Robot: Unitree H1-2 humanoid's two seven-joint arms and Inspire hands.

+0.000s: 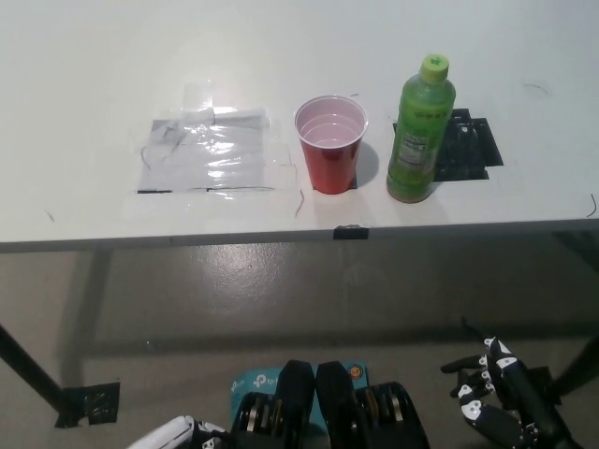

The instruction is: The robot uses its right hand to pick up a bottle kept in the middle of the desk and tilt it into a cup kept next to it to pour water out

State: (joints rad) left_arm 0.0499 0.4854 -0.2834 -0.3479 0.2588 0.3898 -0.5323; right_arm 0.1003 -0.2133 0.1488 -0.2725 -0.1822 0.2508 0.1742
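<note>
**Operator:** Walk me across the desk, left to right.

**Me:** My left robot hand [178, 435] rests low at the bottom left, well below the desk [84, 84]; only a sliver shows, so I cannot tell whether its fingers are spread or closed. On the desk there is a taped patch of clear plastic [211, 154], then the red cup [330, 143], upright and open-mouthed. Just beside it, apart from it, stands the green bottle [420, 131], upright with its cap on, at the edge of a black tape patch [468, 145]. My right robot hand [493, 402] hangs at the bottom right, below the desk, fingers spread and holding nothing.

**Operator:** How will the bottle handle?

**Me:** It looks full, so I expect some weight. Thin plastic gives under squeeze, and the label is probably slick. I'd wrap around the labelled middle, firmly but without crushing.
</note>
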